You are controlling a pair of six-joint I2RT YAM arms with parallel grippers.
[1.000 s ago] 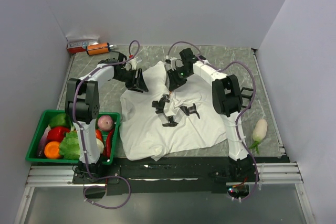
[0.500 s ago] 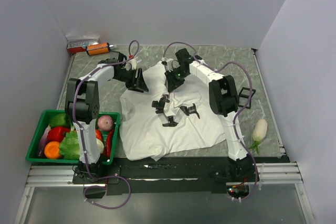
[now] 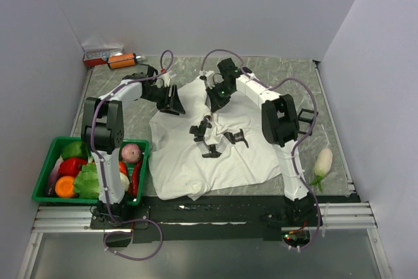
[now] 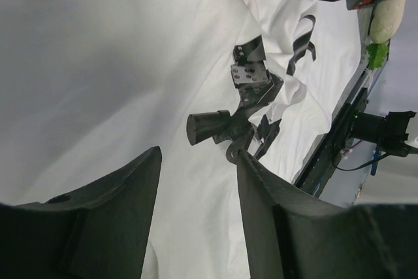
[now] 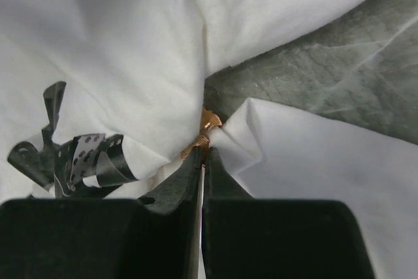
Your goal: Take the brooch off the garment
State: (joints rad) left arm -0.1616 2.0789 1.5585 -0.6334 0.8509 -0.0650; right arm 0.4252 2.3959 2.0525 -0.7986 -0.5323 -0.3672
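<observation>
The shirt (image 5: pixel 130 44) is soft, rumpled white cloth with black printed shapes. A tiny knurled orange brooch (image 5: pixel 208 122) sits in a fold beside the veined grey table (image 5: pixel 326 76). The right gripper (image 5: pixel 202 155), angled down, pinches it. The left gripper (image 4: pixel 198 161) hangs over plain cloth, fingers apart.

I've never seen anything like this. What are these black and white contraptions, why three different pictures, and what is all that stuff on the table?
These are two robot arms bolted at the near edge of a grey table, each ending in a two-finger gripper. The wide picture comes from a camera overhead. The other two come from small cameras on the wrists, looking past their own fingers. A white T-shirt with black print lies on the table, beside a green basket of vegetables. The left gripper is open over the cloth. The right gripper is shut, apparently pinching a tiny orange-gold brooch at a fold in the shirt.
</observation>
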